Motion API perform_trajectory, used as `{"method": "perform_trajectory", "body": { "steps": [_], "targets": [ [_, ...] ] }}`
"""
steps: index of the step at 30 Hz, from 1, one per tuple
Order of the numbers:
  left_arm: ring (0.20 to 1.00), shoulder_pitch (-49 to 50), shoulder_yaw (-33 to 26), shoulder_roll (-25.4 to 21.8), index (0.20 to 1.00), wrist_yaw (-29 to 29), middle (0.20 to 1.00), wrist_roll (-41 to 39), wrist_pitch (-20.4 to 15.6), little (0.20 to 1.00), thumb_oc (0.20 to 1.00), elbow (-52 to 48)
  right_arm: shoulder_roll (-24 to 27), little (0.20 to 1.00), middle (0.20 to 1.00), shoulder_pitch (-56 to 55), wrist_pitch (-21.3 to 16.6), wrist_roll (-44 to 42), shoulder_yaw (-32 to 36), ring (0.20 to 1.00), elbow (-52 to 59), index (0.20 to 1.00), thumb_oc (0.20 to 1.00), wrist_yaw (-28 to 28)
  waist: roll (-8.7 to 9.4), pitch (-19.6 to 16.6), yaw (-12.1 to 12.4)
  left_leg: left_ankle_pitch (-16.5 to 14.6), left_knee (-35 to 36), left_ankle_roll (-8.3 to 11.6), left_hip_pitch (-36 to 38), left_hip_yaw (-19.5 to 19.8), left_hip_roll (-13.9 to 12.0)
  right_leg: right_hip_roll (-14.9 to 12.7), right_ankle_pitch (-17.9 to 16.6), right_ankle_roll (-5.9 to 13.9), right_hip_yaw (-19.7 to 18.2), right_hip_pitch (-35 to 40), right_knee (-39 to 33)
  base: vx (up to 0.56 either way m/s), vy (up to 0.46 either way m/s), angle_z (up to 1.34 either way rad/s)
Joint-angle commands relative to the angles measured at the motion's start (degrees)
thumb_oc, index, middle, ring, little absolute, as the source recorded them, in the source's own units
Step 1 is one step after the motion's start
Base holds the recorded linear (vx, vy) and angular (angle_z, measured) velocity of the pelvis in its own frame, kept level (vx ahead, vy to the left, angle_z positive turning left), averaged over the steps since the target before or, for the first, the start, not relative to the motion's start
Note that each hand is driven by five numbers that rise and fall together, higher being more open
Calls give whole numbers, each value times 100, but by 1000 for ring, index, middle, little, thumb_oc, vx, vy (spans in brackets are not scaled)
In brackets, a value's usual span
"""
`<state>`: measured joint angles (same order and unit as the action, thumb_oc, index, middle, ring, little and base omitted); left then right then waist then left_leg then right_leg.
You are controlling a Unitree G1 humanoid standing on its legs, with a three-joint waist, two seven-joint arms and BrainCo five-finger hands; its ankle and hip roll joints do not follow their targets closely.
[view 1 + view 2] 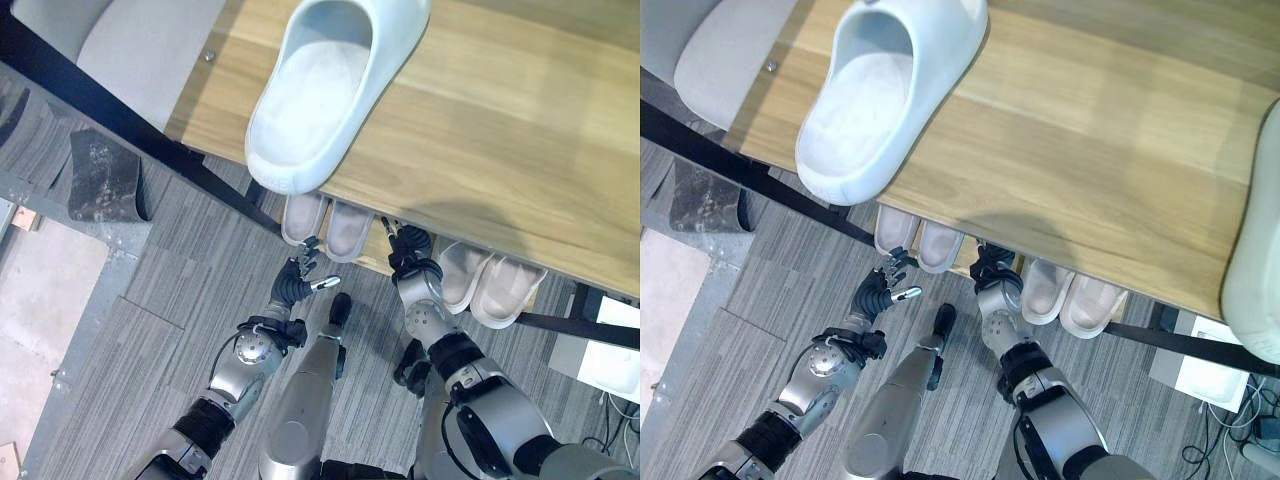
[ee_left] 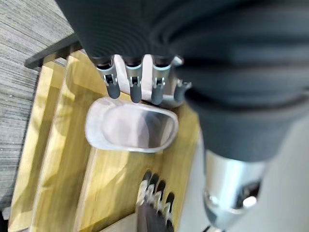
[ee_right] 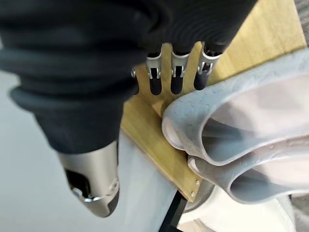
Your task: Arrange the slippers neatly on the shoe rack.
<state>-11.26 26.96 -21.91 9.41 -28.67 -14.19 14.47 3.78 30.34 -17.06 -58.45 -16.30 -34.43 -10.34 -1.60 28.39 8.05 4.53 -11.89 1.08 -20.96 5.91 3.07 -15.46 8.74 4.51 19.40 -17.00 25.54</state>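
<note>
A pale blue slipper (image 1: 320, 90) lies on the wooden top shelf (image 1: 500, 130) of the rack, its heel over the front edge. A second pale slipper (image 1: 1255, 260) lies at that shelf's right end. On the lower shelf (image 3: 145, 125) stand two beige pairs, a left pair (image 1: 325, 222) and a right pair (image 1: 490, 280). My left hand (image 1: 295, 280) hovers open just in front of the left pair (image 2: 130, 128), fingers straight, touching nothing. My right hand (image 1: 410, 262) is open too and points in between the two pairs, beside the right pair (image 3: 231, 145).
A grey padded seat (image 1: 130, 50) adjoins the rack's left end, with a black frame bar (image 1: 130, 125) running under it. A dark object (image 1: 105, 180) lies on the carpet at left. A white box (image 1: 610, 350) stands at right.
</note>
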Motion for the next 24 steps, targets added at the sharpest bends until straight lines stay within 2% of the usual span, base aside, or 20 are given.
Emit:
{"method": "perform_trajectory", "body": {
  "steps": [1,3,6,9,10,11,12,14,15,16,19,20,24],
  "targets": [
    [1000,344,-128,130,1000,-147,1000,-33,-152,1000,1000,-132,47,1000,1000,-783,123,630,-67,1000,301,1000,1000,306,167,-885,-142,-534,429,41,657,-199,-161,-17,-1005,436,40,641,-1545,239,-56,-10],
    [1000,432,-193,116,1000,-185,1000,-15,-126,1000,1000,-134,106,1000,1000,-987,205,711,-92,1000,278,1000,1000,335,189,-989,-175,-475,610,50,827,-212,-181,35,-1042,451,59,800,-1723,171,-45,-10],
    [1000,708,-332,140,1000,-303,1000,11,-60,1000,1000,-75,251,1000,1000,-1592,432,867,-55,1000,190,1000,1000,552,218,-1339,-281,-311,1127,81,1297,-206,-212,150,-1132,488,174,1244,-2185,147,-40,-18],
    [1000,870,-482,68,1000,-440,1000,21,-34,1000,1000,-186,491,1000,1000,-2014,574,1383,-59,1000,345,1000,1000,690,216,-1573,-377,-190,1388,166,1536,-240,-252,230,-1208,513,204,1500,-2476,98,-37,-6],
    [1000,913,-502,39,1000,-480,1000,50,-22,1000,1000,-228,612,1000,1000,-2150,617,1730,-109,1000,412,1000,1000,735,220,-1645,-404,-162,1465,190,1599,-260,-266,260,-1228,523,210,1560,-2563,125,-44,3],
    [1000,1003,-494,-26,1000,-650,1000,178,-6,1000,1000,-306,965,1000,1000,-2415,702,2588,-225,1000,573,1000,1000,825,221,-1802,-465,-114,1612,221,1747,-312,-300,313,-1276,537,203,1683,-2744,108,-50,-3],
    [1000,1031,-476,-48,1000,-720,1000,234,21,1000,1000,-322,1108,1000,1000,-2556,719,2901,-252,1000,671,1000,1000,856,215,-1869,-498,-101,1645,235,1783,-354,-312,342,-1287,539,201,1731,-2819,103,-50,-5],
    [1000,1103,-398,-148,1000,-906,1000,389,72,1000,1000,-399,1393,1000,1000,-2910,775,3395,-251,1000,945,1000,1000,964,202,-1982,-578,-113,1689,255,1855,-416,-338,398,-1320,550,148,1802,-2968,70,-38,-10],
    [1000,1134,-281,-291,1000,-1115,1000,625,110,1000,1000,-480,1697,1000,1000,-3243,770,3873,-298,1000,1223,1000,1000,1130,203,-2055,-673,-144,1689,260,1919,-488,-359,432,-1322,559,81,1843,-3032,62,-29,-15],
    [1000,1144,-278,-289,1000,-1117,1000,627,111,1000,1000,-483,1702,1000,1000,-3261,777,3876,-295,1000,1239,1000,1000,1130,200,-2061,-666,-147,1689,260,1924,-494,-361,434,-1321,559,76,1845,-3032,50,-39,-17],
    [1000,1201,29,-544,1000,-1474,1000,1184,152,1000,1000,-605,2122,1000,1000,-3792,769,4432,-326,1000,1615,1000,1000,1444,178,-2139,-799,-198,1689,262,2027,-601,-392,479,-1296,572,-45,1882,-3054,49,-27,-18],
    [1000,1189,270,-710,1000,-1691,1000,1616,168,1000,1000,-653,2325,1000,1000,-3996,755,4811,-356,1000,1586,1000,1000,1563,172,-2185,-895,-234,1689,251,2090,-651,-407,502,-1253,580,-121,1913,-3054,57,-15,-27],
    [1000,1088,497,-829,1000,-1878,1000,2071,180,1000,1000,-659,2484,1000,1000,-4120,780,5263,-314,1000,1428,1000,1000,1564,153,-2213,-982,-275,1689,242,2153,-721,-418,532,-1247,585,-206,1931,-3054,32,-16,-29]
  ]
}}
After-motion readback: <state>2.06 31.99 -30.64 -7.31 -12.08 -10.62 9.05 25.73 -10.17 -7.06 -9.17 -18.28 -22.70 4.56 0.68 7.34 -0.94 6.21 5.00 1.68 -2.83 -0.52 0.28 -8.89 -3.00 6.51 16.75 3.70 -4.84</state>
